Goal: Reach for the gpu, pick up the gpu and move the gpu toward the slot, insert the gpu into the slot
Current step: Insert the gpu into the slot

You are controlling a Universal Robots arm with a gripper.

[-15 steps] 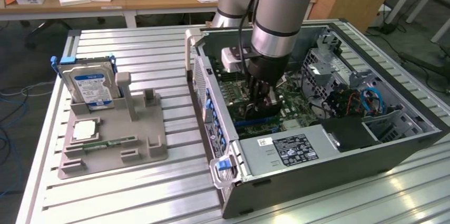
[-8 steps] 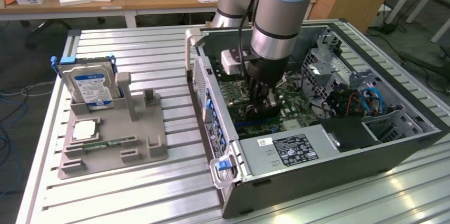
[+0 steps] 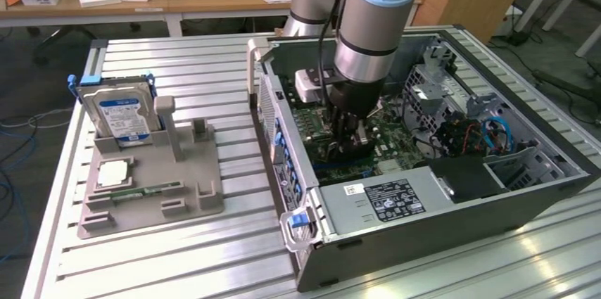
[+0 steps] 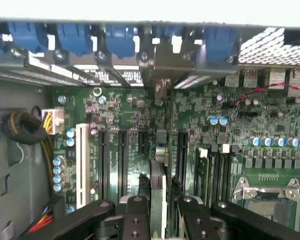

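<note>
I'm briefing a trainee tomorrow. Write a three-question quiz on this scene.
1. True or false: the tool grips the gpu over the motherboard.
2. The hard drive stands: A) inside the case; B) in the grey holder; C) on the wooden desk.
3. Fill in: the clips along the case wall are ____.
Key: 1 true; 2 B; 3 blue.

A: How many of each?
B: One hard drive (image 3: 120, 115), one computer case (image 3: 451, 228), one motherboard (image 4: 139, 130), one gpu (image 4: 159, 195), one gripper (image 4: 157, 210).
A: Arms?
B: One robot arm (image 3: 371, 24).
</note>
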